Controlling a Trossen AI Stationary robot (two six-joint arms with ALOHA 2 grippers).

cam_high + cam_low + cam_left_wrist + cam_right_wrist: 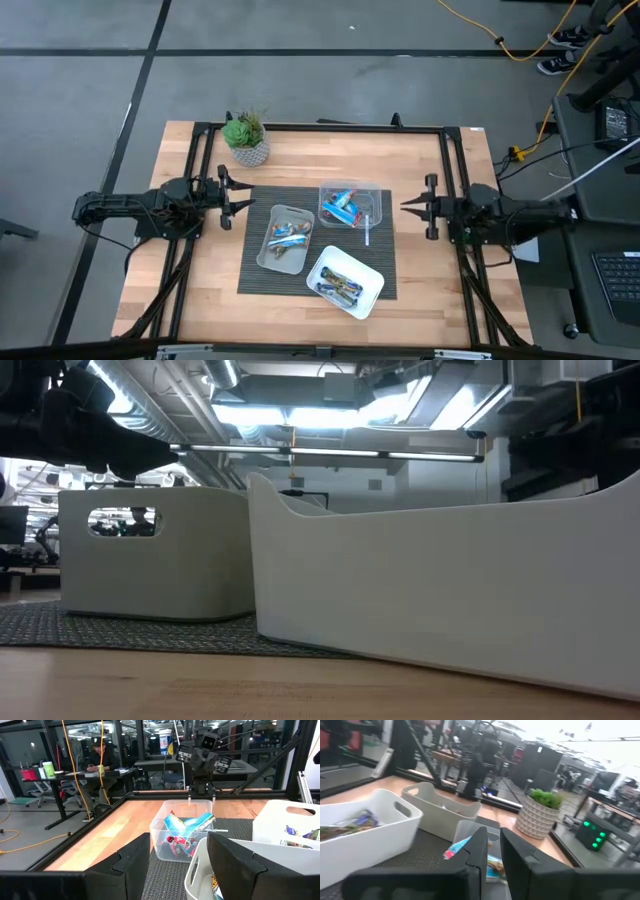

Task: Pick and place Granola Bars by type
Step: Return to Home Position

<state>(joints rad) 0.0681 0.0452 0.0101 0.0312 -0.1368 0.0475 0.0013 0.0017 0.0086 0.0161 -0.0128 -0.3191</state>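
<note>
Granola bars (288, 240) are all sitting inside trays at mid-frame of the high view, w/ none lying loose on the dark mat (255, 280) or wood table (190, 290) as far as I can see. Blue/silver ones are piling in the grey tray (263, 260), centre-left. Blue ones w/ red bits are lying in the clear tray (374, 190), centre-right. A few more are resting in the white tray (375, 280), lower centre.

Left gripper (245, 200) is hanging at centre-left by the mat's edge, fingers spread apart, holding nothing. Right gripper (405, 205) is hanging at centre-right, fingers drawn almost together w/ only a slit, also empty.

Both are pointing inward, so the bars are lying between them: grey tray nearer the left arm, clear tray nearer the right. Bars are heaping crosswise, so there's no single long axis to line up on. Sorting is looking done; the next move is prob. needing no grasp, just arms parking clear of the tray rims.
</note>
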